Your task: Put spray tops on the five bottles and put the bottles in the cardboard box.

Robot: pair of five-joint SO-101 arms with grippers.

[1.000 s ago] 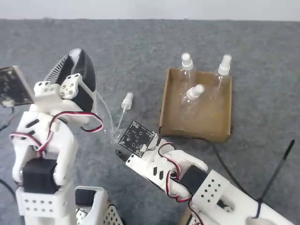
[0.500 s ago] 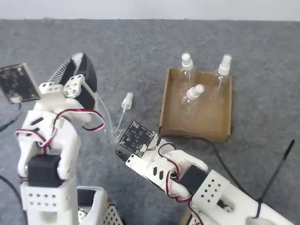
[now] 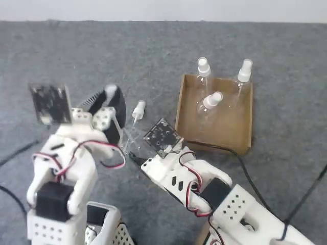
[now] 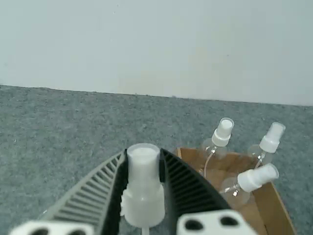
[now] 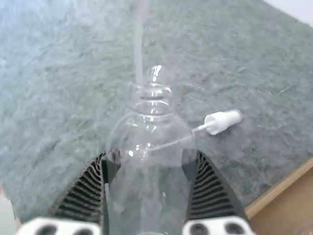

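My left gripper [image 3: 113,108] is shut on a white spray top [image 4: 143,188], whose thin dip tube [image 5: 139,44] hangs down into the neck of a clear bottle [image 5: 149,156]. My right gripper [image 5: 149,196] is shut on that bottle's body and holds it [image 3: 131,138] tilted just below the left gripper. A second loose spray top [image 3: 138,109] lies on the carpet beyond the bottle, also seen as the white spray top [image 5: 221,121] beside the bottle's shoulder. The cardboard box [image 3: 179,115] holds three capped bottles [image 3: 211,101].
Grey carpet [image 3: 153,51] covers the whole table. The box [image 4: 268,196] sits to the right of both grippers, with open carpet behind and to its left. A black cable [image 3: 245,173] runs from the right arm past the box's front edge.
The left arm has swung right and down with the spray top, bringing it over the bottle. The right arm has shifted slightly up and right with the bottle.
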